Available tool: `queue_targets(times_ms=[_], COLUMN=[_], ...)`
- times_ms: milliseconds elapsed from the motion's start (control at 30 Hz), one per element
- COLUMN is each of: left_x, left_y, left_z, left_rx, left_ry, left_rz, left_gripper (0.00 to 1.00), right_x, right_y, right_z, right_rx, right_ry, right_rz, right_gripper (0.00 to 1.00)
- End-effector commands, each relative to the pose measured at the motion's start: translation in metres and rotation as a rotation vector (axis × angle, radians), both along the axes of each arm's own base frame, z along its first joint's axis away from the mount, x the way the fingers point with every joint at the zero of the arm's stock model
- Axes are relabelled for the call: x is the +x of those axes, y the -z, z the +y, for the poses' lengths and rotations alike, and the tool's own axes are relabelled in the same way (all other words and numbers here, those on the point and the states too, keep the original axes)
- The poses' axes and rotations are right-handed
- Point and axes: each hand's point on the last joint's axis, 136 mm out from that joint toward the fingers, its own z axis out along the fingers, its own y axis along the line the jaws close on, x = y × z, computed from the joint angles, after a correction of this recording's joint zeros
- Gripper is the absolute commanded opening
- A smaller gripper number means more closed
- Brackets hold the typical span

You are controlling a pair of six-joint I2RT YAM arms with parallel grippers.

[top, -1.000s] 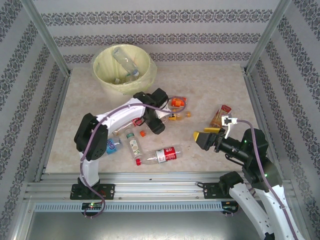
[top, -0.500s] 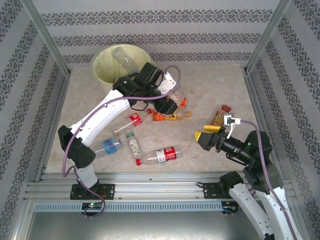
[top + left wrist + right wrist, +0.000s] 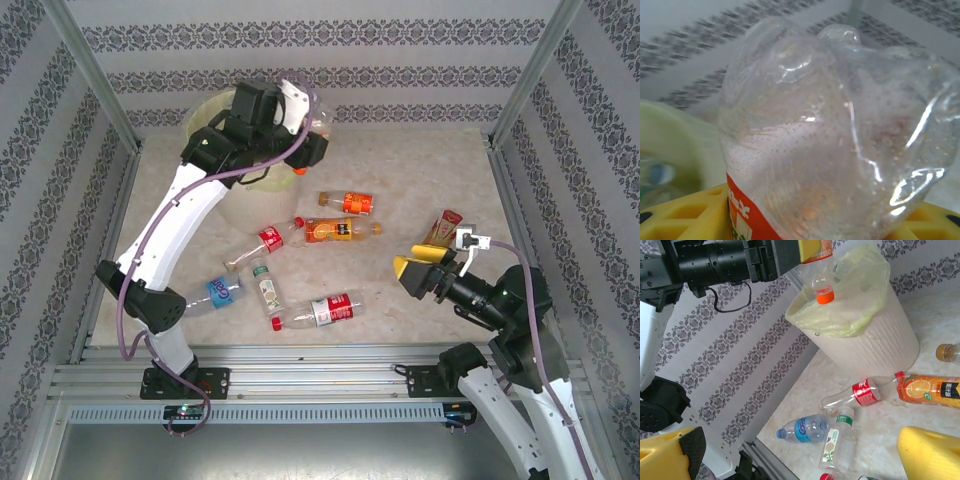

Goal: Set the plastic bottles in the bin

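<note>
1. Fingers on the left arm [image 3: 810, 249] pinch a clear, orange-capped bottle [image 3: 840, 135]; I see it hanging cap-down over the bin [image 3: 875, 345].
2. Right fingers [image 3: 412, 270] are spread wide, holding nothing, above the bench [image 3: 420, 180].
3. Other bottles [image 3: 330, 309] lie scattered on the bench.

1. Table top [image 3: 430, 160] is a pale beige, kinda marbled-looking surface
2. Walls [image 3: 400, 35] on three sides are papered in white with grey floral bands running across
3. Two silvery metal posts, left [image 3: 95, 75] and right [image 3: 533, 70], slant up from the table's back corners
4. Along the near edge there are ribbed aluminium rails [image 3: 320, 365], and a pale slotted strip [image 3: 300, 412] sits just below them
</note>
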Motion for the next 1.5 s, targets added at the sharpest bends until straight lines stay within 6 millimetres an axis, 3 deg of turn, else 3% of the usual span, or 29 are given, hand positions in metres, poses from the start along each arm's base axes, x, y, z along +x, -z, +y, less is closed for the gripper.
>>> queue_targets(times_ms=[0, 200, 300, 567, 767, 933, 1067, 1233, 1467], left_x=[0.023, 0.046, 0.059, 0.086, 0.095, 0.098, 0.097, 0.094, 0.077], left_y=[-0.031, -0.034, -0.025, 0.019, 0.053, 0.072, 0.073, 0.059, 0.032], left_z=[0.044, 0.088, 0.107, 0.151, 0.182, 0.188, 0.189, 0.189, 0.177], left_rx=[0.029, 0.023, 0.04, 0.037, 0.03, 0.043, 0.038, 0.022, -0.028], left_ry=[-0.191, -0.31, -0.361, -0.476, -0.599, -0.625, -0.633, -0.626, -0.544], left_rz=[-0.111, -0.122, -0.108, 0.011, 0.091, 0.146, 0.151, 0.123, 0.066], left_gripper=[0.59, 0.59, 0.59, 0.59, 0.59, 0.62, 0.71, 0.85, 0.92], right_x=[-0.001, 0.0, 0.0, 0.004, 0.011, 0.013, 0.014, 0.014, 0.019], right_y=[-0.018, -0.014, -0.013, -0.009, 0.001, 0.004, 0.006, 0.01, 0.017], right_z=[-0.006, -0.007, -0.007, -0.007, -0.006, -0.006, -0.006, -0.007, -0.006], right_rx=[0.019, 0.01, 0.007, 0.0, -0.017, -0.018, -0.021, -0.031, -0.038], right_ry=[0.034, 0.043, 0.044, 0.05, 0.062, 0.067, 0.067, 0.072, 0.075], right_rz=[-0.059, -0.045, -0.043, -0.016, 0.036, 0.051, 0.057, 0.072, 0.098], right_gripper=[0.98, 0.98, 0.98, 0.98, 0.98, 0.98, 0.98, 0.98, 0.98])
